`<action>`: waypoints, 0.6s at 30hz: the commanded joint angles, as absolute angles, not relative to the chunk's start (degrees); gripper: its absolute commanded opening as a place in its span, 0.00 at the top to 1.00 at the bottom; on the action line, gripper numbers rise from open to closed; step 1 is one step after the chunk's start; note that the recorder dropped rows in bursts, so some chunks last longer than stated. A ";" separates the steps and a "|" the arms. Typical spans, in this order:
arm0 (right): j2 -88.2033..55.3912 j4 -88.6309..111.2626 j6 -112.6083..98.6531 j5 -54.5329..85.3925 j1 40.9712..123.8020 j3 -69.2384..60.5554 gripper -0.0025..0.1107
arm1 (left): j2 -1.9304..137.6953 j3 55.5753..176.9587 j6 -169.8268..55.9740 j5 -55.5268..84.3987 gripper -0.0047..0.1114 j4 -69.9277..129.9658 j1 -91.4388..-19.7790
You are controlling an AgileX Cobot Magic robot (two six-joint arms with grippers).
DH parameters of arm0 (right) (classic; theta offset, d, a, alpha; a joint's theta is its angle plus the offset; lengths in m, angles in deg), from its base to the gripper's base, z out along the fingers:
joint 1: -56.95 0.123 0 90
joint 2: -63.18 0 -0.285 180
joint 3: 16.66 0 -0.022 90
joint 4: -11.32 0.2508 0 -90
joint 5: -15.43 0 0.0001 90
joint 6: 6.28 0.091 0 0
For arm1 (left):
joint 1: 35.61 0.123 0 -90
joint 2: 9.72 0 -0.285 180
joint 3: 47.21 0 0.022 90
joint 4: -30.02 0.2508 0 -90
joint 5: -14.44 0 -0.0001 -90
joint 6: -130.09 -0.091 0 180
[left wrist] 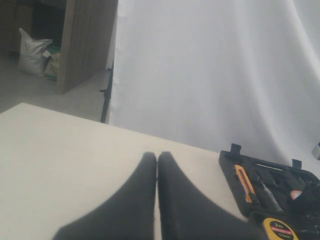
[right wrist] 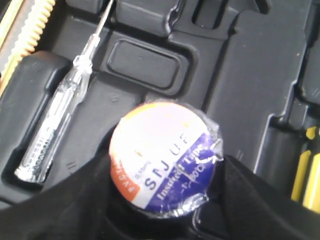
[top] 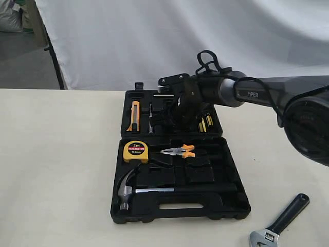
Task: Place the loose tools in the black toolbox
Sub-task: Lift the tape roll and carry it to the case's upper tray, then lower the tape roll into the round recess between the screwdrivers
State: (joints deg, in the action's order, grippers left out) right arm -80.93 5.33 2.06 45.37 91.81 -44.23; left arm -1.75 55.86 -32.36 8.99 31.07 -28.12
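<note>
- Tape roll (right wrist: 162,157), blue-red-white label up, sits between the fingers of right claw (right wrist: 165,212). The claw is spread wide with a finger on each side, so it reads as letting go of the roll. Position: low over the far half of black toolbox (top: 232,206), near its middle.
- Left claw (left wrist: 157,165) is pinched together on nothing, over bare surface (top: 56,170) left of the box.
- Step in hand, as I read it, is seating the roll in the moulded tray. It is already down, so finish opening and lift straight up clear of clear-handled screwdriver (right wrist: 57,127).
- Hammer (top: 146,191) lies in the near half. Adjustable wrench (top: 280,222) is loose on the surface, near right.
- Right wrist view alone shows the whole roll and its label. Exterior view hides them behind the arm, but alone shows wrench and hammer.
</note>
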 commanded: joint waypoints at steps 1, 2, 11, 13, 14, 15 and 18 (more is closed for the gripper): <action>-80.70 5.87 1.60 46.28 91.88 -44.42 0.37 | -1.93 56.02 -32.08 9.40 0.95 31.32 -26.67; -80.76 5.87 1.60 46.08 91.88 -44.42 0.34 | -1.93 56.02 -32.08 9.40 0.95 31.32 -26.67; -78.70 5.87 1.29 48.97 91.88 -47.53 0.17 | -1.93 56.02 -32.08 9.40 0.95 31.32 -26.67; -77.30 5.87 1.17 48.52 91.88 -48.01 0.17 | -1.93 56.02 -32.08 9.40 0.95 31.32 -26.67; -77.23 5.87 -0.56 47.39 91.91 -48.01 0.17 | -1.93 56.02 -32.08 9.40 0.95 31.32 -26.67; -77.46 5.87 -1.47 46.64 91.91 -48.01 0.17 | -1.93 56.02 -32.08 9.40 0.95 31.32 -26.67; -79.04 5.49 -2.69 45.47 91.59 -48.01 0.30 | -1.93 56.02 -32.08 9.40 0.95 31.32 -26.67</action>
